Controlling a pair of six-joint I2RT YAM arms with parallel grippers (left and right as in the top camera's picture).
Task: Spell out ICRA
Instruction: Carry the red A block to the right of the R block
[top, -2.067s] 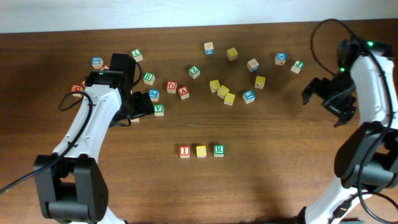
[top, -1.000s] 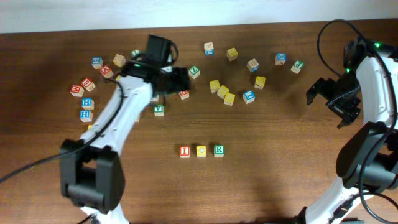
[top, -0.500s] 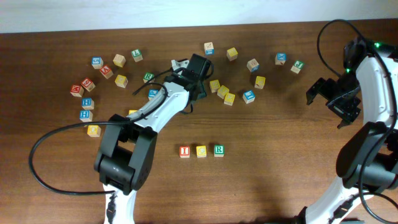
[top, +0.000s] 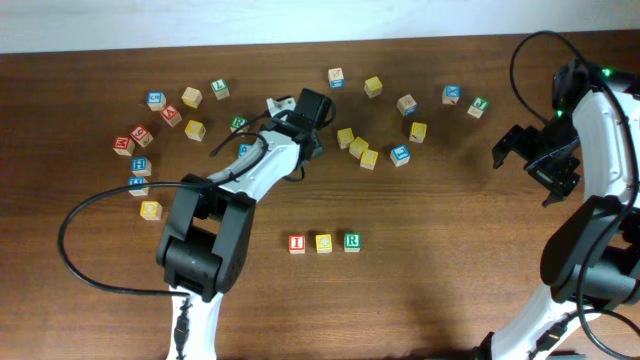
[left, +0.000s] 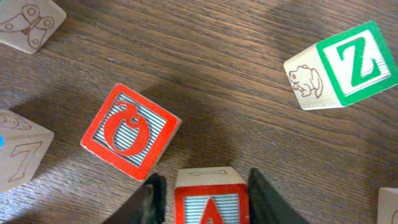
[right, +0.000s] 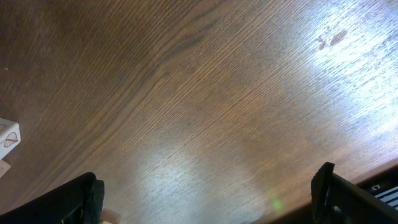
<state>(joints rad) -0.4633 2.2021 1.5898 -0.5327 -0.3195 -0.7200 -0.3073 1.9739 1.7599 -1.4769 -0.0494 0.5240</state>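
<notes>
Where the red A block (left: 210, 208) sits: bottom middle of the left wrist view, on the bench (left: 249, 93).
Left pincer (left: 207, 198): one finger close on each side of the A block; cannot tell if it squeezes.
O block (left: 129, 132): red, just left of it.
Right pincer (right: 205, 205): spread wide above the bench.
Row: I block (top: 297, 243), yellow block (top: 324, 242), R block (top: 352, 241) side by side, bottom middle, overhead view.

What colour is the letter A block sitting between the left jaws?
The A block is red-framed, red letter on blue stripes; left wrist view shows it best.
</notes>
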